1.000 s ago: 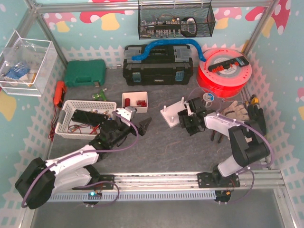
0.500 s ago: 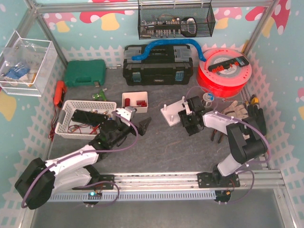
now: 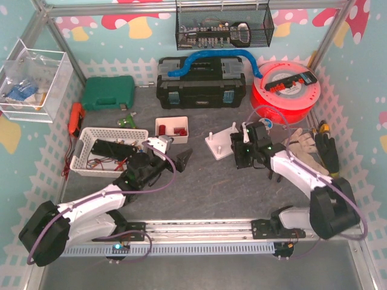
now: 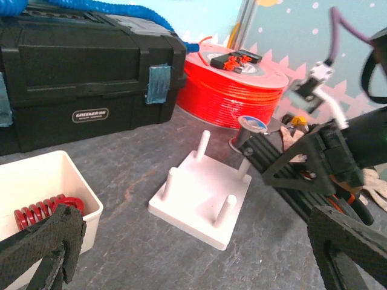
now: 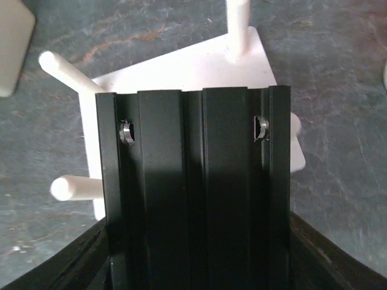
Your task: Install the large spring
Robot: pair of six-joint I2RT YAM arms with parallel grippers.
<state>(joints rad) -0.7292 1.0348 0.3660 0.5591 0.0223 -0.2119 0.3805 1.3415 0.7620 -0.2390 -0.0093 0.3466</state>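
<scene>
Red springs [image 4: 41, 212] lie in a small white box [image 3: 172, 129], left of the white peg base [image 3: 216, 147] with its upright pegs. In the left wrist view the base [image 4: 202, 194] stands bare, no spring on any peg. My left gripper [image 3: 175, 152] is open and empty, between the box and the base; its fingers [image 4: 42, 254] frame that view's bottom corners. My right gripper [image 3: 237, 154] is part open, holding a black metal bar, its black fingers [image 5: 193, 181] hovering over the base's right edge [image 5: 181, 78]. It also shows in the left wrist view [image 4: 254, 148].
A black toolbox [image 3: 201, 83] and a red filament spool [image 3: 287, 90] stand behind. A white basket [image 3: 107, 151] is at the left, work gloves [image 3: 305, 144] and pliers at the right. A green case [image 3: 109, 92] is at the back left.
My right arm has stretched out and its elbow has swung right, while its gripper stays over the peg base's right edge. The left arm has not moved.
</scene>
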